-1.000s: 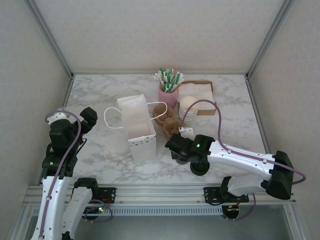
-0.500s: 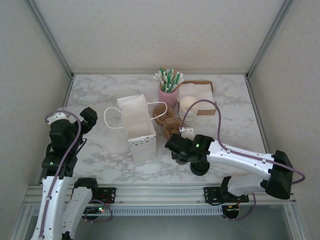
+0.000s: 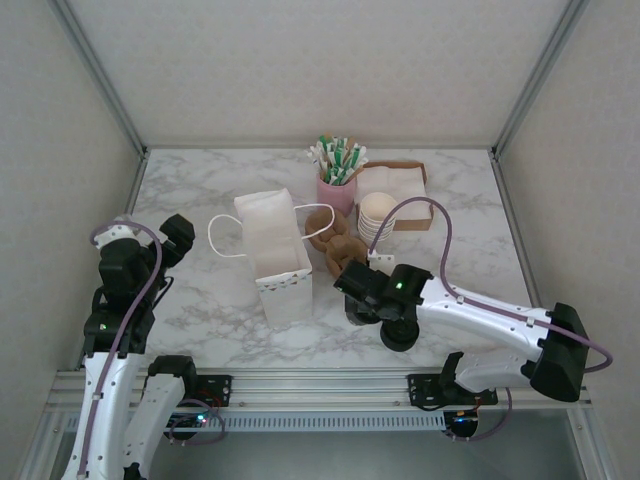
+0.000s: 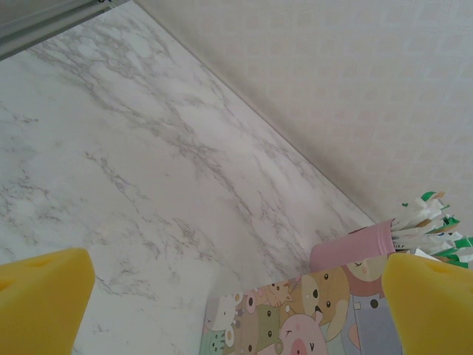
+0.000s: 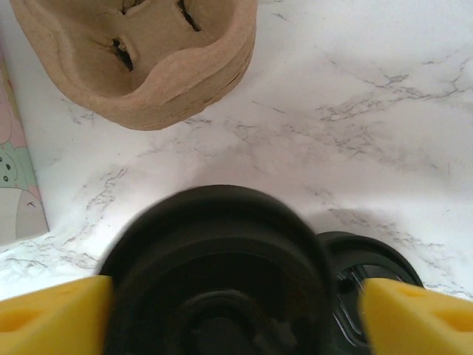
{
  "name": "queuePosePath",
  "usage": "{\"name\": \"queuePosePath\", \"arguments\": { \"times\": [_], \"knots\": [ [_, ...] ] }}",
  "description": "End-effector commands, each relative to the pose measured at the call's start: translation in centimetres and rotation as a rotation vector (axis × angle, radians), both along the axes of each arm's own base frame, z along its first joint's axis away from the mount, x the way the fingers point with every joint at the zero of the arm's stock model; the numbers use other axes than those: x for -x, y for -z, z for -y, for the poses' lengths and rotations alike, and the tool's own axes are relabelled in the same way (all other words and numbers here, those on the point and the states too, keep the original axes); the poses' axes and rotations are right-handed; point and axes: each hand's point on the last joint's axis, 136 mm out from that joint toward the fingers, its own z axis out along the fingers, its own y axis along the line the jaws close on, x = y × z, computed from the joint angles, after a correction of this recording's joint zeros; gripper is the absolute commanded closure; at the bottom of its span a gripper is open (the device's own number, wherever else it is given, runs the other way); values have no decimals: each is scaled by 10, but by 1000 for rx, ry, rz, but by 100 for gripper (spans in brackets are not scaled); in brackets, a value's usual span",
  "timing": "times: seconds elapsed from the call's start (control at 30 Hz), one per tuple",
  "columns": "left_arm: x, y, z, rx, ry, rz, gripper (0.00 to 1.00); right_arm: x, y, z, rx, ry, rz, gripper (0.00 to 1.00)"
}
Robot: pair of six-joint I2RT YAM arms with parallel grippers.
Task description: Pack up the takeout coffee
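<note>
Brown moulded-pulp cup carrier (image 3: 335,238) sits on the white marble table (image 3: 200,190), wells up, outside the bag. It is just right of the upright white paper bag (image 3: 275,250), on the near side of a pink cup (image 3: 337,192) holding green-and-white sticks, and left of a stack of cream paper cups (image 3: 377,212). A shallow cardboard tray (image 3: 405,185) with white napkins lies behind the stack.

Right gripper (image 3: 352,290) hovers on the carrier's near side. Right wrist view: carrier (image 5: 148,59) lies beyond the yellow pads, apart from them. Pads are wide apart, with a round black lid (image 5: 214,251), blurred, between them. Its rim meets the left pad and a gap shows at the right pad. A second black lid (image 5: 369,270) lies flat to the right of it.

Left gripper (image 3: 178,235) is raised at the table's left edge, pads spread, nothing between them.
</note>
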Motion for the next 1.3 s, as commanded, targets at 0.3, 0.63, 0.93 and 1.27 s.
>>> {"name": "queuePosePath", "arguments": {
  "times": [0.3,0.63,0.93,1.27],
  "knots": [
    [1,6,-4,0,-18,-11,0,-7,-8,0,-28,41,-2,15],
    [1,6,-4,0,-18,-11,0,-14,-20,-7,-70,62,20,15],
    [1,6,-4,-1,-17,-11,0,-19,-28,-20,-70,-66,51,13],
    [1,6,-3,7,-13,-8,0,-13,-66,-35,-9,-570,215,9]
  ]
}}
